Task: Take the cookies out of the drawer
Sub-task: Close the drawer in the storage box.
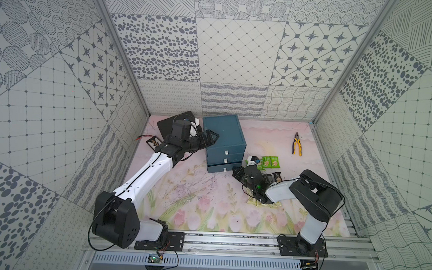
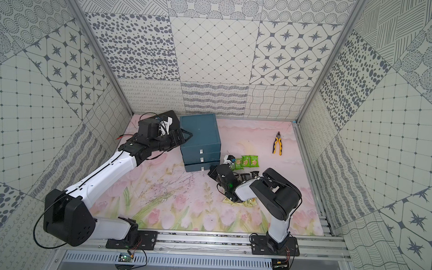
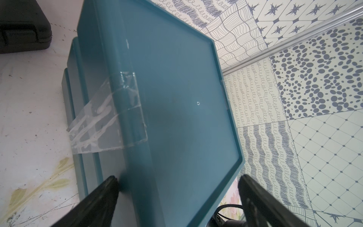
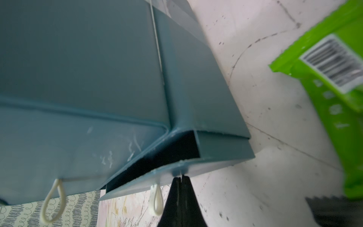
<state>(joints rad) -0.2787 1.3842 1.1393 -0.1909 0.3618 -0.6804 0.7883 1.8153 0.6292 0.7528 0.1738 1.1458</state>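
The teal drawer cabinet (image 1: 223,138) (image 2: 201,137) stands at the back of the mat. Its bottom drawer (image 1: 221,169) (image 4: 196,167) is pulled out a little, and a dark gap (image 4: 167,155) shows behind its front. My right gripper (image 4: 180,179) (image 1: 235,171) is shut, with its tips against that drawer front's edge beside a white loop pull (image 4: 157,198). Cookies lie on the mat to the right: green packets (image 1: 268,163) (image 2: 248,162) (image 4: 334,78), black ones (image 1: 277,177) (image 2: 249,176), and pale ones (image 1: 264,205) under my right arm. My left gripper (image 3: 179,186) (image 1: 211,138) is open astride the cabinet's top.
Yellow-handled pliers (image 1: 297,144) (image 2: 277,143) lie at the back right. A black case (image 1: 166,125) (image 3: 21,25) and a small black tray (image 1: 152,142) sit left of the cabinet. Clear tape (image 3: 110,118) runs from the cabinet's top onto its side.
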